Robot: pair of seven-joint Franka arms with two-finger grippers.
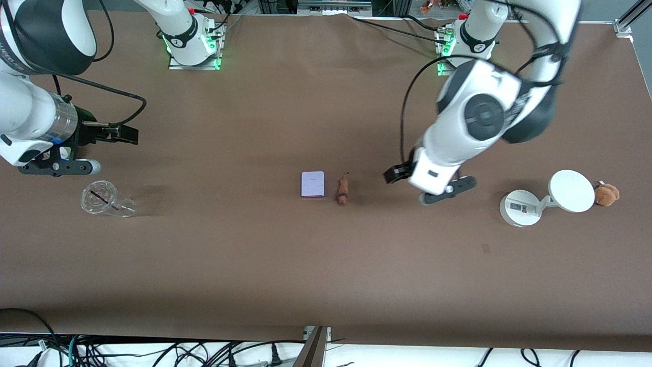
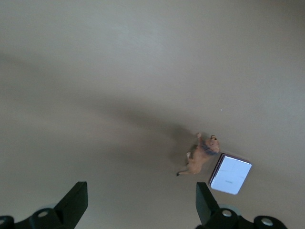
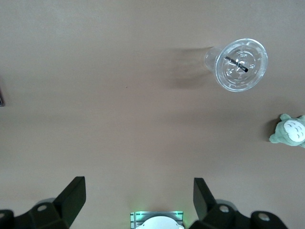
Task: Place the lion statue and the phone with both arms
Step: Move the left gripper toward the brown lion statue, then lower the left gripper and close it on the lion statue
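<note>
Both targets lay untouched on the worktop: phone [image 1: 312, 184] touching nothing, lion statue [image 1: 343, 190] just beside it. I held the left hand [image 1: 448, 192] open near the statue; right hand [image 1: 61, 165] open, waiting above a plastic cup [image 1: 104, 199]. Nothing grasped yet.

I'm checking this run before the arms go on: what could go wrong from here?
1. The lion statue and the phone lie close side by side, so the open left gripper, over bare table beside the statue, could knock one while taking the other.
2. The statue is tiny and slim; it may slip or roll in the fingers.
3. The open right gripper hangs by the clear cup, which it could tip.
</note>
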